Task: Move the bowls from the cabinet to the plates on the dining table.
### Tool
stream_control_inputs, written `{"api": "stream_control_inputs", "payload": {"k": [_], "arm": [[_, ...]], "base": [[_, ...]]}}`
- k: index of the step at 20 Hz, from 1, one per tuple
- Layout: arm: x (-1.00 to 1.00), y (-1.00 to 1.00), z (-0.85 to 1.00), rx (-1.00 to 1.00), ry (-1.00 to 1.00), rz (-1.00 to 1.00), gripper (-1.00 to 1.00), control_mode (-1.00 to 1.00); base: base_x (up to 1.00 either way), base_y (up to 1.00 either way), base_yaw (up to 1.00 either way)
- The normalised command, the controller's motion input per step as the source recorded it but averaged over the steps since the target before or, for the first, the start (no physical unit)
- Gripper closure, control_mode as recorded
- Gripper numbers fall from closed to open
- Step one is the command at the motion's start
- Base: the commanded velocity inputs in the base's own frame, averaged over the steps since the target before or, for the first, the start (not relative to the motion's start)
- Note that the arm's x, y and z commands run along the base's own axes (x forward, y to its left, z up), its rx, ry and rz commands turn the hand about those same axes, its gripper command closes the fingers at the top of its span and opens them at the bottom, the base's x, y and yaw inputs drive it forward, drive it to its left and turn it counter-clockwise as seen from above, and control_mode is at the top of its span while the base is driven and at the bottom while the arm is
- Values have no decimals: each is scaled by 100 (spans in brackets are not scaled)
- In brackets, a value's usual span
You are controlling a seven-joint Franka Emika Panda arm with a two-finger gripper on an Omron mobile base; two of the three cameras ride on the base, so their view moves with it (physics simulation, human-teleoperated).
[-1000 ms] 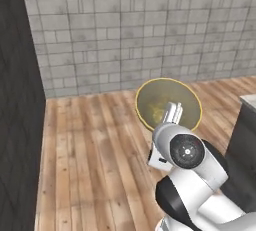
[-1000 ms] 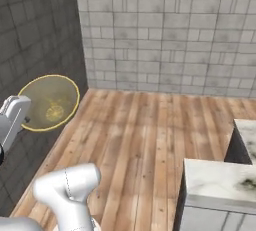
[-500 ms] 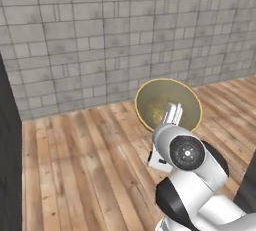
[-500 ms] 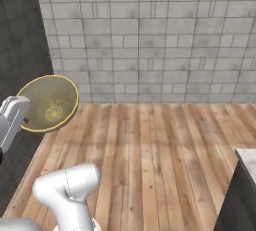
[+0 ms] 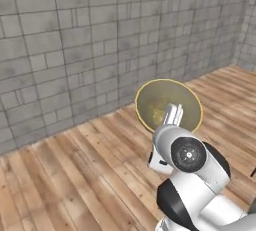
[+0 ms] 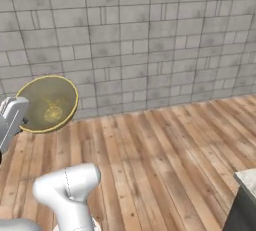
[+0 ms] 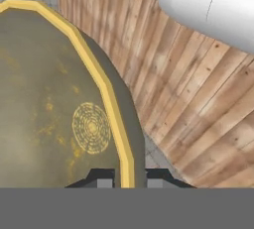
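While the gripper [image 7: 127, 181] pinches the rim of the yellow bowl [image 5: 165, 104] above the wooden floor [image 6: 165, 150], the hand view alone shows both fingertips [image 7: 103, 179] straddling it.

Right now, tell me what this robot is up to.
The robot arm is carrying the olive-yellow bowl, with the gripper shut on its rim; in the hand view the two finger tips sit one on each side of the yellow edge. The bowl is held up in the air, tipped so its inside faces the base cameras, above a wooden floor and in front of a grey brick wall. It is not set down on anything yet.
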Motion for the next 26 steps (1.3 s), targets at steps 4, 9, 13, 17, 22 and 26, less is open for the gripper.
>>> {"api": "stream_control_inputs", "payload": {"k": [4,9,13,17,22,26], "arm": [[0,0,0,0,0,0,100,100],[0,0,0,0,0,0,100,100],[0,0,0,0,0,0,100,100],[0,0,0,0,0,0,100,100],[0,0,0,0,0,0,100,100],[0,0,0,0,0,0,100,100]], "base": [[82,29,-57],[69,28,-62],[60,24,-68],[60,21,-69],[63,23,-67],[67,38,-64]]}}
